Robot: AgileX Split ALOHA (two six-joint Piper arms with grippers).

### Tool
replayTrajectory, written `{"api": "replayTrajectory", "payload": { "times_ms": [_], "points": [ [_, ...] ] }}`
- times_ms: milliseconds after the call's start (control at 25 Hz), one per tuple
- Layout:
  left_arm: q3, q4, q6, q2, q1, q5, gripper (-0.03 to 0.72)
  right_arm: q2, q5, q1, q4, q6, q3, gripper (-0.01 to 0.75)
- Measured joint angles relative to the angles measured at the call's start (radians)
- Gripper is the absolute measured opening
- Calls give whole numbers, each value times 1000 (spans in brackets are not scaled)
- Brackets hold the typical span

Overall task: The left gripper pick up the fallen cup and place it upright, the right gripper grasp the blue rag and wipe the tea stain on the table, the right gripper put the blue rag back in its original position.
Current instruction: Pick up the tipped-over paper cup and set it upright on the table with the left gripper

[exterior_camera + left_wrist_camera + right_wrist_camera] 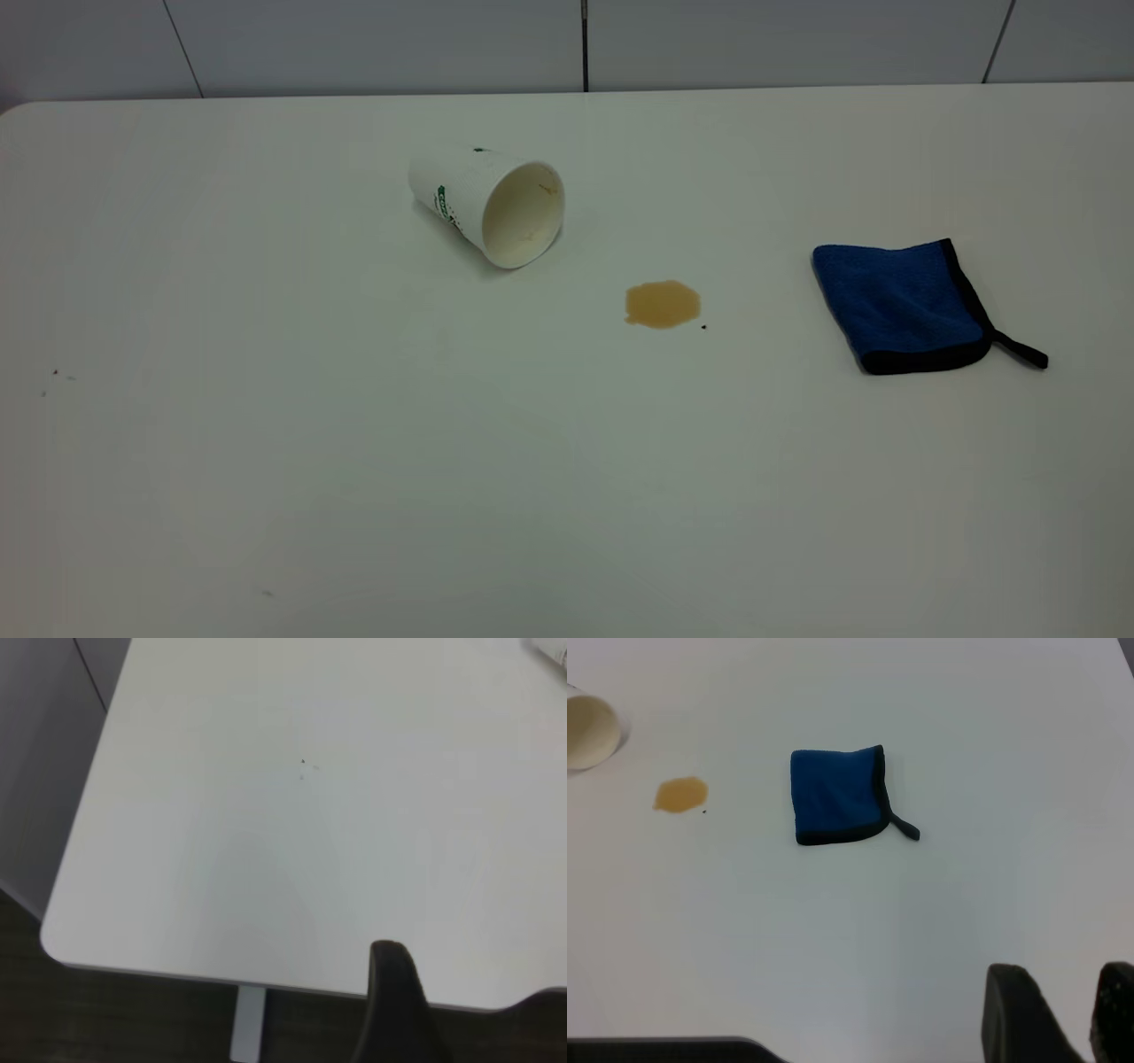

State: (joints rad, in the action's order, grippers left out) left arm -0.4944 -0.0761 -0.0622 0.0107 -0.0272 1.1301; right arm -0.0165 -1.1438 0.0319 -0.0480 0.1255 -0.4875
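Honestly, main risk was the cup (489, 206) rolling off when pinched: it lay on its side, mouth toward the tea stain (662, 304), which sat at its 4 o'clock. White paper, green banner, brownish inside. Dragging its rim through the blotch would smear it. The blue rag (899, 304), folded, black-edged with a loop tab, sat at 3 o'clock of the stain, well apart. Left gripper (396, 1005) hung over the table (266, 487) edge, jaws: couldn't tell. Right gripper (1063, 1019) sat parted, holding nothing.
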Motion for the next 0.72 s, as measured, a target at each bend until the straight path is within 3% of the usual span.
{"api": "replayTrajectory", "payload": {
  "times_ms": [360,720],
  "points": [
    [-84,-17,108,-371,0,-199,598,0,0,0,0,0,0,243],
    [-246,76,188,-951,4,-488,598,0,0,0,0,0,0,243]
  ]
}}
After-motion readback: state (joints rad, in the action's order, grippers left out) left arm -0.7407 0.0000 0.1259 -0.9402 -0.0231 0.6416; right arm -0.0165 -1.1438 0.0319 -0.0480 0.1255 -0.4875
